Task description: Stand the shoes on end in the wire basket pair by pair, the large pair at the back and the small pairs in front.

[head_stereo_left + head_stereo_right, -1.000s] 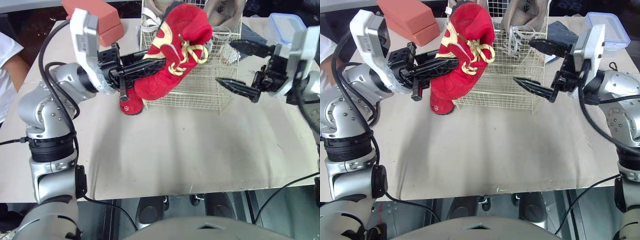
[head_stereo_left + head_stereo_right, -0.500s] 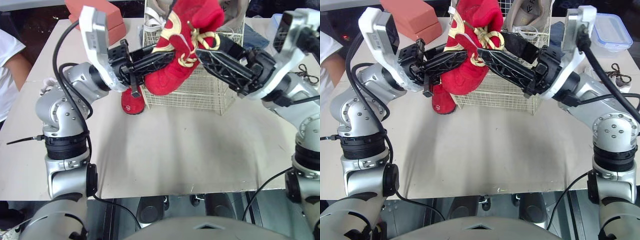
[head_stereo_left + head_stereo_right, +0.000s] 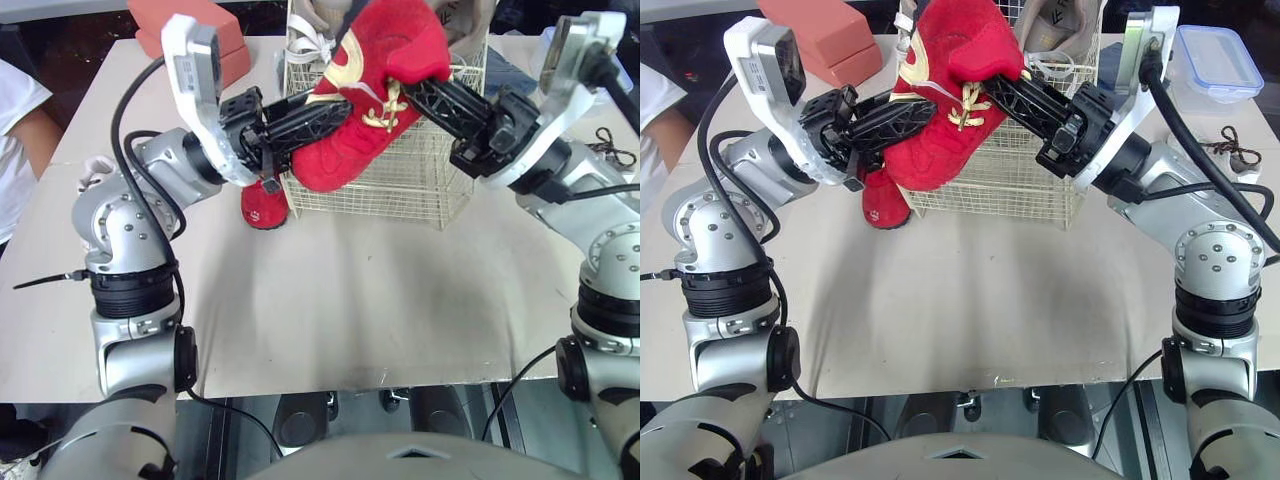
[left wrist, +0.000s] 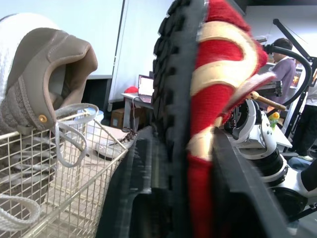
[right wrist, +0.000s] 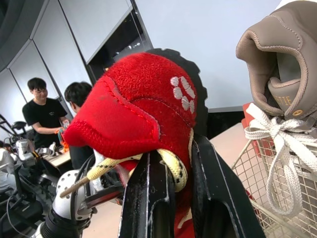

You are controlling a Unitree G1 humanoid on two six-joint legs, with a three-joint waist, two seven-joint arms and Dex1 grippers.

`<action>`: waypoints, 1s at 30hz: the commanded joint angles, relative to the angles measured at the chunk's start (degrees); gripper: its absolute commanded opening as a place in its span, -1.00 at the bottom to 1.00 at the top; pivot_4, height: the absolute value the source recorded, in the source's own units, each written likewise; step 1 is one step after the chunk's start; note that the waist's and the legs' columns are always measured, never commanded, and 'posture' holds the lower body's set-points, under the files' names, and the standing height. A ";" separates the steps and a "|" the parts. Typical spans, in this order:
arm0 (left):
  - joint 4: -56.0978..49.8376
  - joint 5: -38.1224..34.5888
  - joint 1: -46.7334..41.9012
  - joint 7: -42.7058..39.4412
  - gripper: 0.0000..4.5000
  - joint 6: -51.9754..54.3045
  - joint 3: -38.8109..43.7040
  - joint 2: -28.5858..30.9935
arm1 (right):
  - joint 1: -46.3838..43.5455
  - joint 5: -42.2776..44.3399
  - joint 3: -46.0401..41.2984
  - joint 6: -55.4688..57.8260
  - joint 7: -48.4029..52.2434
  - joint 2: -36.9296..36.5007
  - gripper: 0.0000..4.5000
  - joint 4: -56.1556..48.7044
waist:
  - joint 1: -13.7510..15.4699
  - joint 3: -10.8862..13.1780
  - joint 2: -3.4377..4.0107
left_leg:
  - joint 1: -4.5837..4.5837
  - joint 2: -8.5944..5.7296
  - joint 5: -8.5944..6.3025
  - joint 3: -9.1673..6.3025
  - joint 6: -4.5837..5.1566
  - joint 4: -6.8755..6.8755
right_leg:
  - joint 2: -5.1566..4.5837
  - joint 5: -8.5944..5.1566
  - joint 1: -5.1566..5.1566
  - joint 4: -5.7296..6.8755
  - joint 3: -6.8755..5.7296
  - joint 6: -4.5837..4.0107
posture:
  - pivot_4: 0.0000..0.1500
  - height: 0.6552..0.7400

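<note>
A red shoe with gold trim hangs in the air over the front left corner of the wire basket. My left gripper reaches in from the left, its fingers on either side of the sole and upper. From the right, my right gripper is shut on the shoe's collar and yellow lace. The other red shoe lies on the table against the basket's left front corner. A beige pair of sneakers stands on end at the back of the basket.
A salmon-coloured box lies behind my left arm. A clear container with a blue lid and a dark cord are at the back right. A person's arm shows at the table's left edge.
My right gripper swung in open from the right and shut on the top of the red shoe. The shoe rose slightly. My left gripper stayed on it.
</note>
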 commanded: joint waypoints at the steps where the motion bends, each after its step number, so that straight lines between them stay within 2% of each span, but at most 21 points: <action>1: -0.60 1.24 -1.04 0.51 0.38 -2.49 0.89 0.20 | -2.09 -1.21 -0.64 -0.80 -0.57 0.64 -1.00 -2.57 | -0.03 0.00 0.00 | 0.00 0.00 0.00 0.00 0.00 0.00 | 0.00 0.00 0.00 0.00 0.00 0.00 | 1.00 -0.27; 3: -0.46 3.49 -1.14 0.47 0.82 -4.36 0.51 0.46 | -2.71 -2.13 -1.32 -1.44 -1.82 1.21 -1.00 -2.45 | -0.04 0.00 0.00 | 0.00 0.00 0.00 0.00 0.00 -0.01 | 0.00 0.00 0.00 0.00 0.00 0.00 | 1.00 -0.27; 4: -0.84 3.81 -1.05 -0.09 0.91 -4.50 0.64 1.36 | -3.57 -2.81 -2.16 -2.04 -3.00 1.33 -1.00 -2.20 | -0.04 0.00 0.00 | 0.00 0.00 0.00 0.00 0.00 -0.01 | 0.00 0.00 0.00 0.00 0.00 0.00 | 1.00 -0.27; 10: -3.95 4.15 1.42 -3.73 0.91 -3.53 1.73 8.14 | -6.39 -8.13 -5.54 -4.14 -9.26 0.58 -1.00 -2.01 | -0.17 0.00 0.00 | 0.02 0.00 0.00 0.02 0.00 -0.12 | 0.00 0.00 -0.01 -0.07 0.01 0.00 | 1.00 -0.27; 15: -6.96 3.84 3.11 -4.08 0.91 -2.19 2.65 13.63 | -8.68 -17.34 -5.40 -2.93 -12.55 -4.75 -1.00 -2.57 | -0.05 0.01 0.02 | 0.00 0.00 0.00 0.03 0.00 -0.26 | 0.00 0.00 -0.03 -0.20 0.01 0.00 | 1.00 -0.27; 22: -7.47 2.48 0.96 -3.14 0.91 0.65 3.04 17.49 | -6.03 -29.69 0.34 -3.89 -6.67 -9.08 -1.00 -3.71 | -0.15 0.01 0.02 | 0.02 0.01 0.00 0.05 -0.01 -0.47 | 0.02 -0.01 -0.02 -0.42 0.01 0.01 | 1.00 -0.27; 30: -8.88 0.65 1.34 -0.27 0.91 5.93 4.25 20.90 | -3.65 -36.38 0.69 1.01 -6.41 -11.17 -1.00 -3.09 | -0.09 0.01 0.02 | -0.02 0.00 0.01 0.04 -0.01 -0.57 | 0.04 0.00 -0.01 -0.63 -0.04 0.03 | 1.00 -0.27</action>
